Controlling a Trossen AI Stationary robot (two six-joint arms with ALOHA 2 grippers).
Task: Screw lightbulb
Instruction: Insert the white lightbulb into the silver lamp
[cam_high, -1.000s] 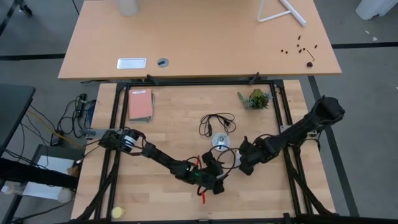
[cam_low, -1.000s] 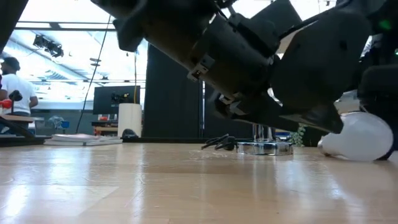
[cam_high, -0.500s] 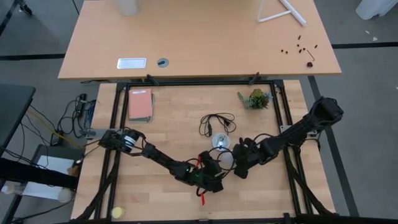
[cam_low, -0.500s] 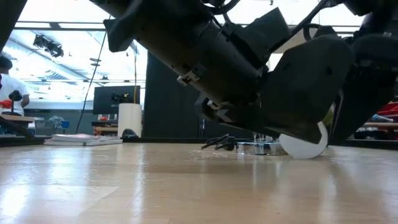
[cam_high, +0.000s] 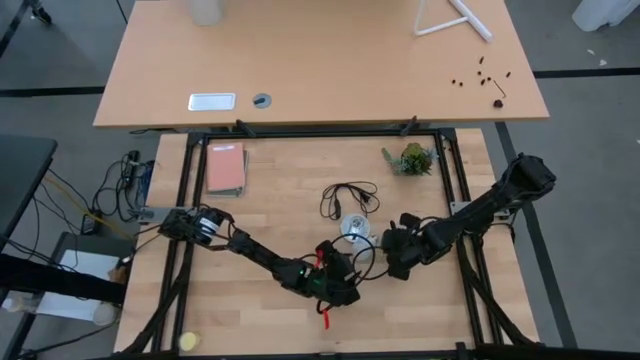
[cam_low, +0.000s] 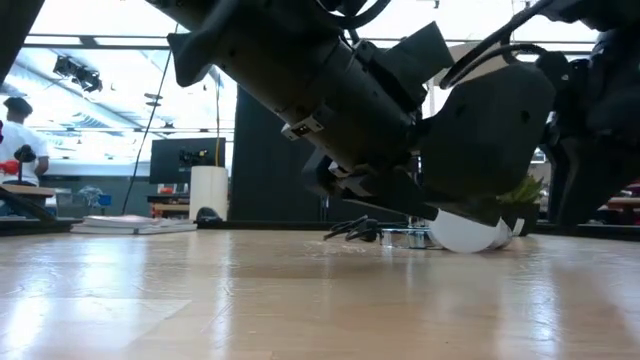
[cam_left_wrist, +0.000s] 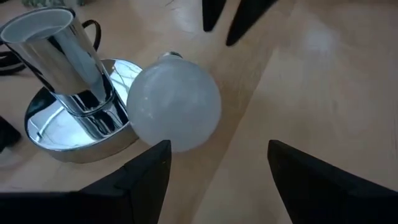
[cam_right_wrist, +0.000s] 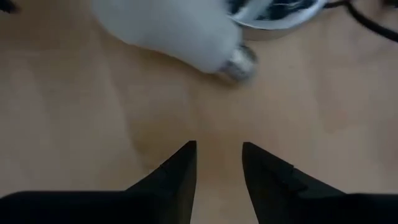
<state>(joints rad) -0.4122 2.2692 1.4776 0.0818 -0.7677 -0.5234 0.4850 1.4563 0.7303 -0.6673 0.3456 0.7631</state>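
From above, near the middle of the pale wooden counter, the small white pear-shaped lightbulb lies between the left hand and right hand, just beside the round silvery socket disc.

At counter height, the lightbulb rests on the wood under dark arm housings.

Past the left wrist, the left hand stands spread, empty, the lightbulb touching the socket disc.

Past the right wrist, the right hand is partly open, empty, the lightbulb ahead.
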